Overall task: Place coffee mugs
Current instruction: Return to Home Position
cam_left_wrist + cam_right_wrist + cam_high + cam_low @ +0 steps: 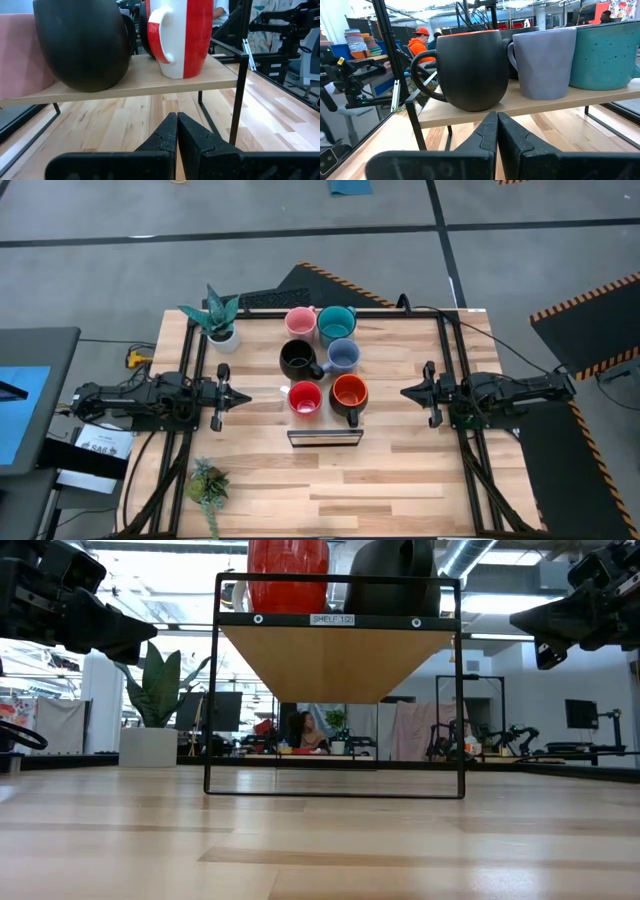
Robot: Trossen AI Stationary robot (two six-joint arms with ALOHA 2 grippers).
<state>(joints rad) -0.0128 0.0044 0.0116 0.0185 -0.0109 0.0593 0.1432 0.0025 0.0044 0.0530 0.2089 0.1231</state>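
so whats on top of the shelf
Six mugs stand on the shelf: pink mug, teal mug, black mug, pale blue mug, red mug, orange-lined mug. They hide much of its board from above.

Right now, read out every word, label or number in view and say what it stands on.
"SHELF 1(2)": white label on the front rail of the shelf.
Printed sheet beside the left arm: too blurred to read.
Mugs: no lettering visible.
Left gripper and right gripper, parked either side of the shelf: no markings visible.
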